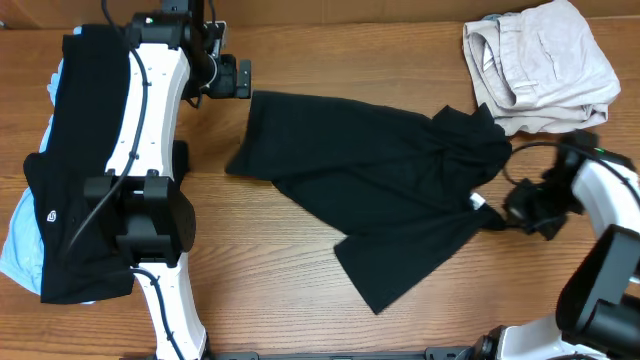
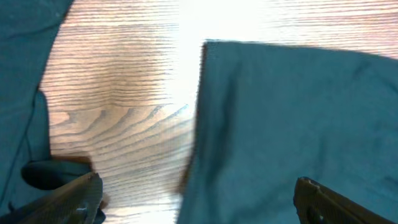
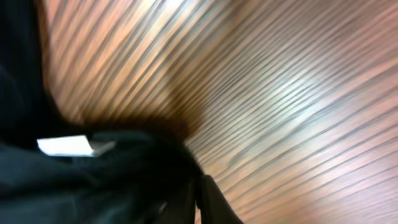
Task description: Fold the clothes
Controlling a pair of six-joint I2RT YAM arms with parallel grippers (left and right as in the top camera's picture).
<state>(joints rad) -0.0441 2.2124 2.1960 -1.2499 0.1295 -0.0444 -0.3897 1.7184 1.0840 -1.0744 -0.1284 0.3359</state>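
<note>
A black T-shirt (image 1: 380,190) lies spread across the middle of the table, bunched up at its right end. My left gripper (image 1: 240,78) is open just above the shirt's far left corner. In the left wrist view its fingers (image 2: 199,190) straddle the shirt's edge (image 2: 292,124). My right gripper (image 1: 492,218) is shut on the shirt's right edge beside a white tag (image 1: 477,203). The right wrist view shows the closed fingers (image 3: 200,199) pinching black fabric (image 3: 93,186) near the tag (image 3: 71,146).
A white towel lies folded at the far right. A pile of black shirts (image 1: 70,180) lies at the left under my left arm, with a pale blue garment (image 1: 18,250) showing beneath it. Bare wooden table (image 1: 280,280) lies in front.
</note>
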